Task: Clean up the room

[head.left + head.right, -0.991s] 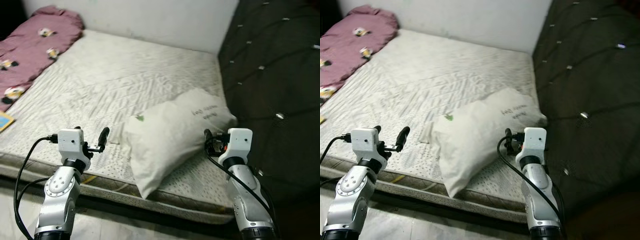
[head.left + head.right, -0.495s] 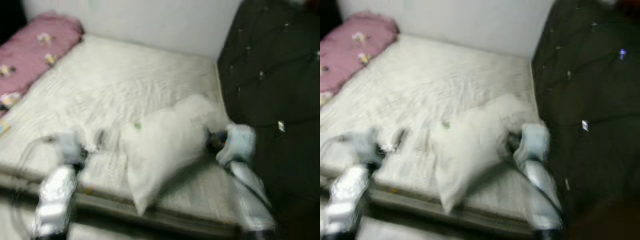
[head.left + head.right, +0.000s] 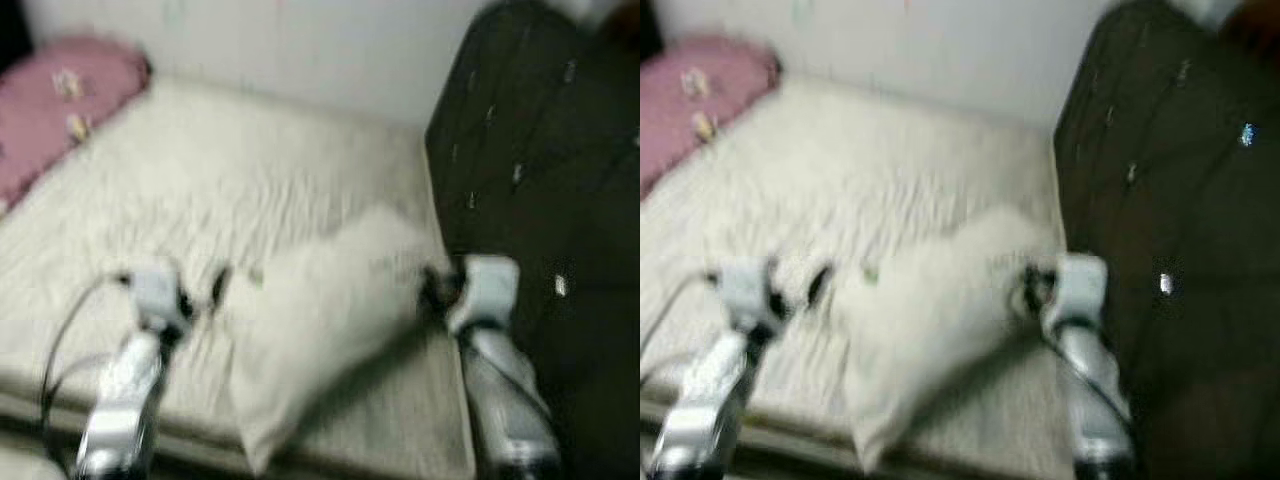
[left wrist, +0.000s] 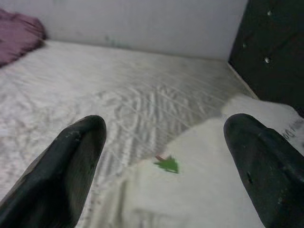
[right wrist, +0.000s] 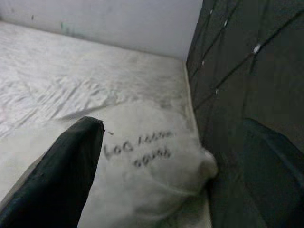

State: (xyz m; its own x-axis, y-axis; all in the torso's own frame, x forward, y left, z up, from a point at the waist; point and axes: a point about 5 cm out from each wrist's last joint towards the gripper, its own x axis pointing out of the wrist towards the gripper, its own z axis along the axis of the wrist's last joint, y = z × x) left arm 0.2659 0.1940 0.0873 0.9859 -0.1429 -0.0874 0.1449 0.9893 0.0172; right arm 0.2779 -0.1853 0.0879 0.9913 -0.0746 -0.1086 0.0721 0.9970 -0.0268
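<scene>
A white pillow [image 3: 320,310] lies askew on the bed's front right part, one end against the dark headboard. It bears a small green mark [image 4: 167,165] and dark writing [image 5: 142,149]. My left gripper [image 3: 215,285] hovers just left of the pillow, open, its fingers [image 4: 71,156] wide apart with nothing between them. My right gripper [image 3: 432,290] is at the pillow's right end beside the headboard, open too, one finger [image 5: 71,166] over the pillow. The head views are blurred.
The bare white mattress [image 3: 250,180] stretches back to a pale wall [image 3: 300,40]. A pink blanket [image 3: 50,110] lies at the far left. The dark tufted headboard [image 3: 540,150] stands along the right side, close to my right arm.
The whole picture has shifted and blurred, so the camera has moved closer to the bed. Both arms hold much the same stance on either side of the pillow.
</scene>
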